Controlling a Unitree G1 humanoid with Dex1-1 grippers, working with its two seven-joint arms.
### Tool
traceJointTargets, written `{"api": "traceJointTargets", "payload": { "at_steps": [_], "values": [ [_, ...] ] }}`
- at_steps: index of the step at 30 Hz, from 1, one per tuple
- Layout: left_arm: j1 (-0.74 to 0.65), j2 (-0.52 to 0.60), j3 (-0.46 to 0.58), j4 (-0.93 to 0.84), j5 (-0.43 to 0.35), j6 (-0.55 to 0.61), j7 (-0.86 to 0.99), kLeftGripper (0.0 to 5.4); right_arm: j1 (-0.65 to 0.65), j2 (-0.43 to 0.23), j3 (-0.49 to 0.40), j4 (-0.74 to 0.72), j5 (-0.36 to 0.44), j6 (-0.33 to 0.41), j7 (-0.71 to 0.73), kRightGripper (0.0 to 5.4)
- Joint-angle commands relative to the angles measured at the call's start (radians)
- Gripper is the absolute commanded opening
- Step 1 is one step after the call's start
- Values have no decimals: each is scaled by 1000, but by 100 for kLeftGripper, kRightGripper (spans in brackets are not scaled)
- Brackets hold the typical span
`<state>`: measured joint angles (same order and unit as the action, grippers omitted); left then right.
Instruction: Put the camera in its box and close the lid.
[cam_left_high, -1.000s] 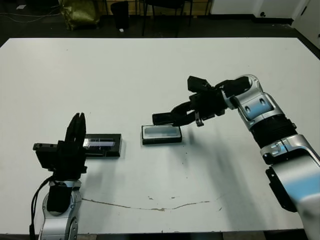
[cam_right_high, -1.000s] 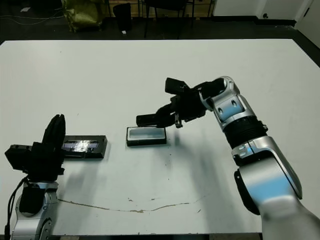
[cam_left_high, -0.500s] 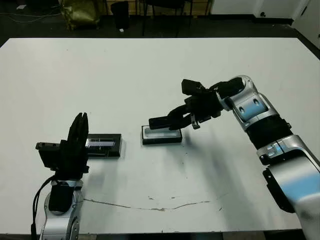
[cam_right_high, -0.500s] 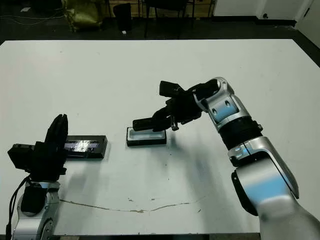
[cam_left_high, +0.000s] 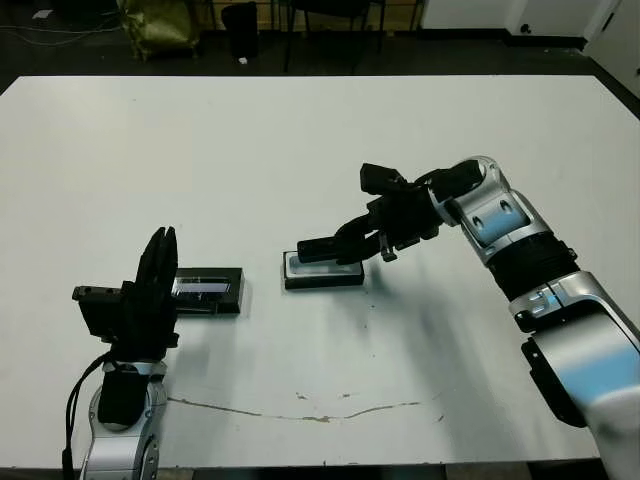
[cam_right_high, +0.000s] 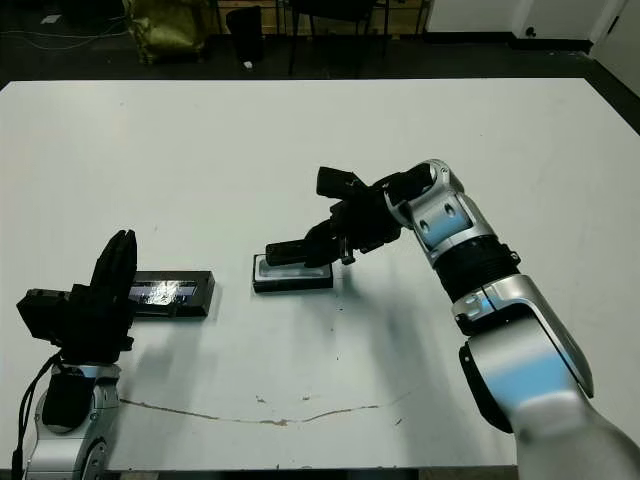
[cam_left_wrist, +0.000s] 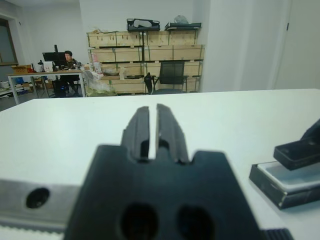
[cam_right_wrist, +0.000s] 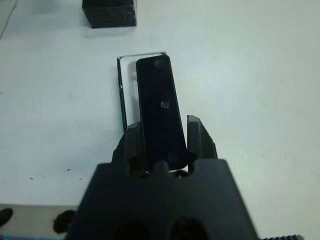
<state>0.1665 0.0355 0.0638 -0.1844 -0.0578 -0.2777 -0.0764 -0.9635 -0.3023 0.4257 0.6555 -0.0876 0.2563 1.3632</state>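
Two arms in the left eye view: the right gripper (cam_left_high: 352, 240) pinches the camera (cam_left_high: 328, 246) just above the box (cam_left_high: 322, 271) at table (cam_left_high: 300, 130) centre. The lid (cam_left_high: 205, 290) lies flat beside the left gripper (cam_left_high: 157, 262).

Left wrist view: fingers (cam_left_wrist: 141, 131) nearly pressed together, holding nothing.

Right wrist view: camera (cam_right_wrist: 159, 107) clamped between the fingers (cam_right_wrist: 200, 137), over the white-lined box (cam_right_wrist: 126, 85).

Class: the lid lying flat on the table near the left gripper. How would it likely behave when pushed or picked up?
The lid looks deep and box-shaped, so it would probably slide, not tip or roll. Its glossy window strip suggests a slippery, scratch-prone face. Standing up from the table, its sides may be easy to grip.
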Motion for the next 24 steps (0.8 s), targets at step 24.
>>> {"api": "traceJointTargets", "payload": {
  "at_steps": [24],
  "values": [
    [26,0,-8,11,0,5,2,0,-85,35,66,-24,-49,122,15,60]
  ]
}}
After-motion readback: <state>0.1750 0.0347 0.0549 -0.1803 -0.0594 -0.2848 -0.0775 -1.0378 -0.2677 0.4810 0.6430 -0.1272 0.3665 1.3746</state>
